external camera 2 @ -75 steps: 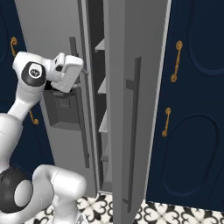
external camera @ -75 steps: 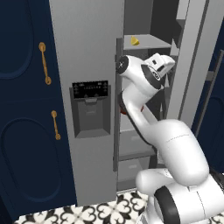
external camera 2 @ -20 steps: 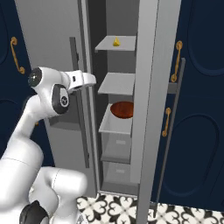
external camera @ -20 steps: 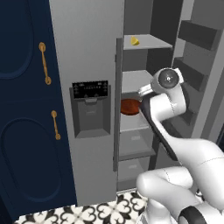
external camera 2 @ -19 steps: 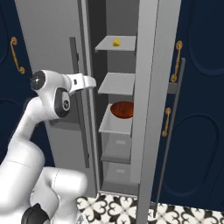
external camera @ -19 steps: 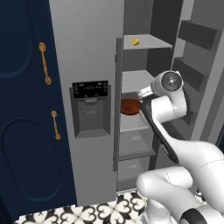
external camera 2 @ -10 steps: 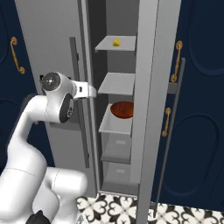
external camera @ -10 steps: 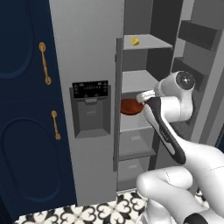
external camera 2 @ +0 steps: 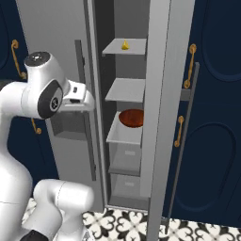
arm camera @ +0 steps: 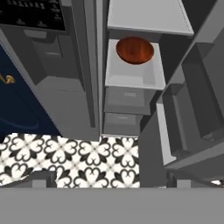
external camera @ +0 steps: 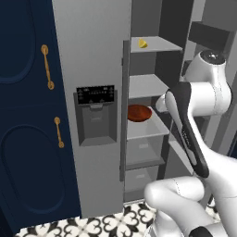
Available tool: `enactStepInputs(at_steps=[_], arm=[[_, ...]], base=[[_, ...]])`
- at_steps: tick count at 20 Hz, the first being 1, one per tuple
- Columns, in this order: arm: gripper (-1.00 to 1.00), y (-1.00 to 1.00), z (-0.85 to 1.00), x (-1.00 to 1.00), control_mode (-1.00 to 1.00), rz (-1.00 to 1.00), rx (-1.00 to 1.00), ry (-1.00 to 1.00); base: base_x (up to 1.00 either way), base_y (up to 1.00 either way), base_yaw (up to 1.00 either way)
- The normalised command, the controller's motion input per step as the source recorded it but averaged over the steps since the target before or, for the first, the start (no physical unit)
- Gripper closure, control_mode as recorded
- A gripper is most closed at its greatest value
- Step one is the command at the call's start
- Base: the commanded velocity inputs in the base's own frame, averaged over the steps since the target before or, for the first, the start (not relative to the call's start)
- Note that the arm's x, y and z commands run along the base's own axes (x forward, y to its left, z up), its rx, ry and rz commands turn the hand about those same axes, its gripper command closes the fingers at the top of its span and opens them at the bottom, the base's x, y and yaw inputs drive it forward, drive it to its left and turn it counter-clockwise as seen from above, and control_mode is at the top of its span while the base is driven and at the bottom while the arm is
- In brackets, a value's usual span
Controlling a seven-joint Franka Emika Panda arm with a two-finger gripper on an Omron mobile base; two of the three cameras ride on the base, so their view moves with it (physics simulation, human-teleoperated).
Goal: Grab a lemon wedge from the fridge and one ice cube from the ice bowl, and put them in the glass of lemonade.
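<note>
The fridge [external camera: 95, 55] stands with its right door swung open and its grey shelves showing. The lemon wedge [external camera: 143, 43] [external camera 2: 125, 45] lies on the top shelf, small and bright yellow. Two shelves lower sits a round reddish-brown wooden bowl [external camera: 139, 112] [external camera 2: 131, 117] [arm camera: 134, 49]; it looks empty, and I cannot tell whether it is the ice bowl. My gripper [external camera: 160, 104] [external camera 2: 88, 102] [arm camera: 111, 181] hovers open in front of the opening at middle-shelf height, well below the wedge, holding nothing. The ice cube and the glass of lemonade are out of view.
The left fridge door with its black dispenser panel [external camera: 96, 95] is closed. The open right door [external camera 2: 167, 94] stands edge-on beside the shelves, its bins [arm camera: 192, 109] facing in. Navy cabinets with gold handles [external camera: 46, 67] flank the fridge. Two drawers [arm camera: 124, 111] sit under the bowl's shelf, above patterned floor tiles [arm camera: 70, 159].
The fridge's right door has swung open since the earliest frames. Over the last second my elbow has swung away to the right while the hand drew back from the shelves, jaws still open.
</note>
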Motion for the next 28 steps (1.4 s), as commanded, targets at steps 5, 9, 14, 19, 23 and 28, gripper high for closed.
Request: enactStepInputs(at_steps=[5, 9, 14, 19, 23, 28], arm=[[-1.00, 0.01, 0.00, -0.48, -1.00, 0.00, 0.00, 0.00], [-1.00, 0.00, 0.00, -0.12, -1.00, 0.00, 0.00, 0.00], [-1.00, 0.00, 0.00, -0.03, -1.00, 0.00, 0.00, 0.00], [-1.00, 0.00, 0.00, -0.07, 1.00, -0.01, 0.00, 0.00], [-1.00, 0.00, 0.00, 0.00, 1.00, 0.00, 0.00, 0.00], [-1.00, 0.00, 0.00, 0.00, 1.00, 0.00, 0.00, 0.00]], base=[[0.00, 0.00, 0.00], [0.00, 0.00, 0.00], [0.00, 0.00, 0.00], [0.00, 0.00, 0.00], [0.23, -0.01, -0.16], [0.33, -0.08, -0.25]])
